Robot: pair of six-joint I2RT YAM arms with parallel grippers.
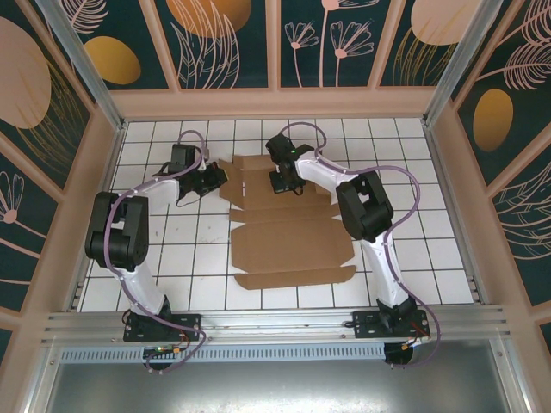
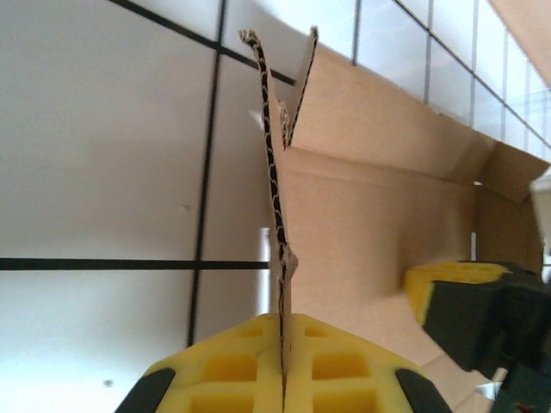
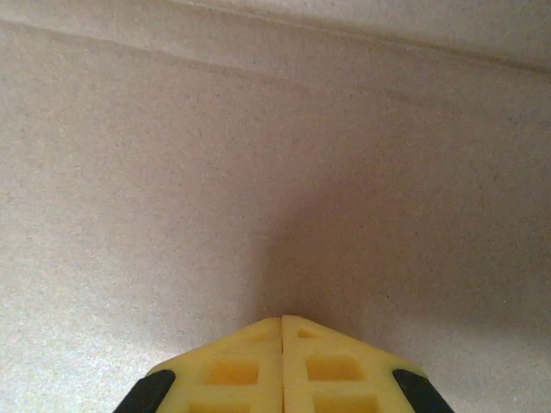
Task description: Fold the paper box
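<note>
Pinching paper box (image 2: 370, 215) between left fingers (image 2: 232, 366)

paper box (image 1: 288, 245) at middle of table (image 1: 422, 249)

Left gripper (image 2: 281, 344) and right gripper (image 3: 282, 340) both sit pinched closed, stretched well forward on 2 bent elbows.

Right gripper (image 3: 282, 331) with yellow pads pressed together, tips down on brown paper box (image 3: 258, 155), faint crease line beyond.
</note>
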